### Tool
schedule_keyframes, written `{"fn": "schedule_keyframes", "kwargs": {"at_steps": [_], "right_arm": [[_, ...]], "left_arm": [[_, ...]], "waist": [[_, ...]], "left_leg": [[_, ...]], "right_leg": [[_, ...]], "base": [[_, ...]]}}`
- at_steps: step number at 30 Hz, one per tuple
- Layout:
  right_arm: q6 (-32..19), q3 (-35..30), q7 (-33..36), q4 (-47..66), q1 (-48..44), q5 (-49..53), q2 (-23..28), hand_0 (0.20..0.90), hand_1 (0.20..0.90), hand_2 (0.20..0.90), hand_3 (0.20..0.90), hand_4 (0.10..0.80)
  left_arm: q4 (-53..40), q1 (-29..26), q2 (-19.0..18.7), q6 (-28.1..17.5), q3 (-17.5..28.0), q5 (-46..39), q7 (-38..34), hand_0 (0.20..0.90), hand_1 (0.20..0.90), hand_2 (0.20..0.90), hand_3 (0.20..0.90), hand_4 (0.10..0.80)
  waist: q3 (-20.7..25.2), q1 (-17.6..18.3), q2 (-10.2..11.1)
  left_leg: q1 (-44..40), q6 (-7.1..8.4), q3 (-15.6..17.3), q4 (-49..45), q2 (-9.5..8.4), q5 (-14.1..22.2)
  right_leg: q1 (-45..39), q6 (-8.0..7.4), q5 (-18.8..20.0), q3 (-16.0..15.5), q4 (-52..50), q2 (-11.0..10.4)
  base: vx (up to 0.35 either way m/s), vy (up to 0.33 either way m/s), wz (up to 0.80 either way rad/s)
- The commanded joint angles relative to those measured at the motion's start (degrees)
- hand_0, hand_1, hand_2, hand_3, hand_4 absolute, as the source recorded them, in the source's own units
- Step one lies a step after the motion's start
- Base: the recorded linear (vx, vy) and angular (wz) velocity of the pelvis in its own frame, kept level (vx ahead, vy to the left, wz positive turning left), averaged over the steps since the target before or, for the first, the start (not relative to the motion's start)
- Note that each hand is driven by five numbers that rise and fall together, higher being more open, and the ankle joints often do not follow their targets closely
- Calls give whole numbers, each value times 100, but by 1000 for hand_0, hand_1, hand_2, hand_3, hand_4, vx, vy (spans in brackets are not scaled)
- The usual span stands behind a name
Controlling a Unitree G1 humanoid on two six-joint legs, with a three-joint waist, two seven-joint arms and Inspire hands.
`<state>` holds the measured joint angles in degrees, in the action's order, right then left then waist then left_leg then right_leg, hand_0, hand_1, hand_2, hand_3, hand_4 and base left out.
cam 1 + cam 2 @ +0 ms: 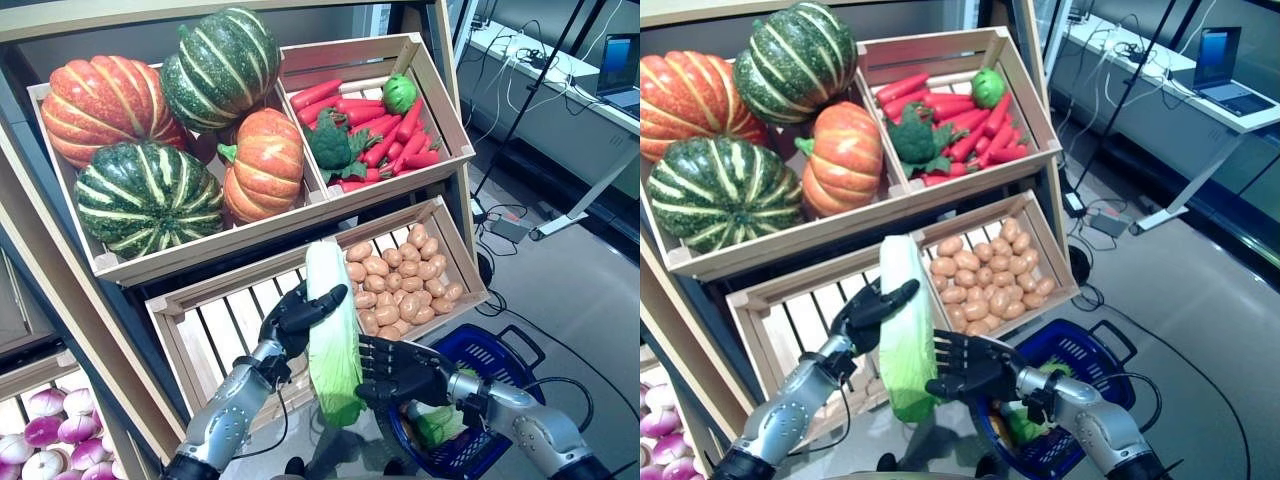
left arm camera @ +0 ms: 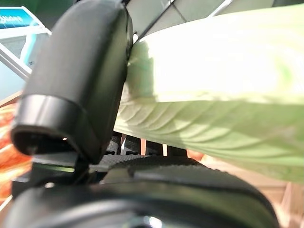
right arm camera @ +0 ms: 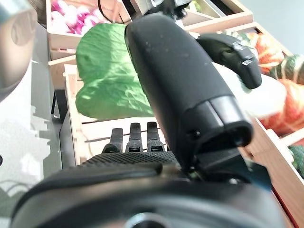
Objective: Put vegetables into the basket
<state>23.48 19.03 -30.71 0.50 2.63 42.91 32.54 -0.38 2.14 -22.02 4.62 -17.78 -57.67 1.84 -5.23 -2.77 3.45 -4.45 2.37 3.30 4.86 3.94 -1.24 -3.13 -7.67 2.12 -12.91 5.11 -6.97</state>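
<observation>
Transfer step: left robot hand (image 1: 300, 320) grips cabbage (image 1: 330, 330), right robot hand (image 1: 400, 372) open beside it; next, carry toward basket (image 1: 510, 350) at 4 o'clock.

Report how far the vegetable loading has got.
Done: something green already lies inside the blue basket. In hand: the left hand grips a napa cabbage, white end up, beside the basket; the open right hand meets its leafy end. Left: getting the cabbage into the basket.
</observation>
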Motion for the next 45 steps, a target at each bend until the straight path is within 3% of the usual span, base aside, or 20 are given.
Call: {"fn": "schedule_keyframes", "kwargs": {"at_steps": [1,8,20,28,35,45], "right_arm": [[-186,127,-137,575,-527,381,-81,900,900,900,900,800],[-181,300,-14,561,-657,479,-180,900,900,900,900,800],[-9,429,111,566,-721,567,-236,900,900,900,900,800],[135,592,161,512,-797,766,-375,900,900,900,900,800],[239,673,146,540,-785,816,-332,900,900,900,900,800],[394,730,-95,497,-701,813,-258,900,900,900,900,800]], "left_arm": [[-682,-668,185,-766,-56,-499,562,300,300,300,300,400],[-752,-752,325,-636,-257,-988,658,300,300,300,300,400],[-772,-765,346,-652,-414,-1090,754,300,300,300,300,400],[-728,-739,566,-364,-528,-2013,1038,300,300,300,300,400],[-784,-805,368,-594,-628,-869,1045,300,300,300,300,400],[-1016,-944,58,-783,-630,88,1184,300,300,300,300,400]], "waist": [[317,-68,158],[345,-67,164],[376,-58,136],[397,-52,130],[398,-64,118],[404,-69,98]], "left_leg": [[144,-68,-101,-51,-103,-171],[120,-78,-110,-24,-111,-166],[109,-96,-112,5,-124,-178],[98,-102,-98,14,-125,-184],[112,-116,-111,14,-140,-187],[116,-114,-122,14,-134,-200]], "right_leg": [[-98,9,410,-44,-64,-260],[-110,-1,419,-24,-54,-266],[-112,-12,438,21,-30,-266],[-116,-12,462,44,-14,-269],[-109,-17,460,67,-11,-267],[-104,-26,465,71,-11,-262]], "base": [[0,0,0],[0,0,0],[0,0,0],[0,0,0],[0,0,0],[0,0,0]]}}
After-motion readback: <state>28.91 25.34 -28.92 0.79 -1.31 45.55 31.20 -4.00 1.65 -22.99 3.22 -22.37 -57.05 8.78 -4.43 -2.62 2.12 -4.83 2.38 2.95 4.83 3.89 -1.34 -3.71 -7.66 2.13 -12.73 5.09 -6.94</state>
